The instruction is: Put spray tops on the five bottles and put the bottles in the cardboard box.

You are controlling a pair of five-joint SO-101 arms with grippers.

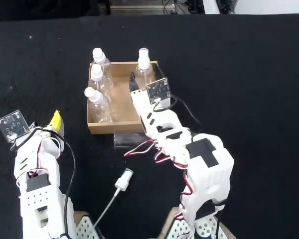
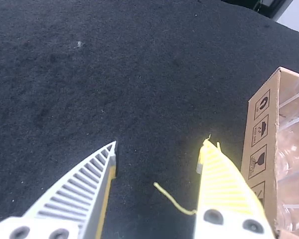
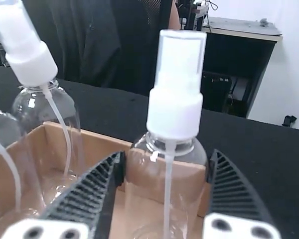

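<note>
The cardboard box (image 1: pixel 120 127) stands mid-table. Three clear bottles with white spray tops stand along its left side, the nearest one (image 1: pixel 95 102) in front. Another capped bottle (image 1: pixel 143 67) (image 3: pixel 168 164) stands in the far right corner. My right gripper (image 1: pixel 141 83) (image 3: pixel 164 164) is open inside the box, its black fingers on either side of this bottle with small gaps. A clear bottle without a top (image 1: pixel 129 140) lies in front of the box. A loose spray top (image 1: pixel 123 180) with its tube lies nearer the arms. My left gripper (image 1: pixel 55 121) (image 2: pixel 160 144) stands open over bare cloth, left of the box (image 2: pixel 261 144).
Black cloth covers the table (image 1: pixel 239 74). Across from the flanked bottle, the other capped bottles stand in the box. Both arm bases sit at the near edge. Open cloth lies to the far left and right of the box.
</note>
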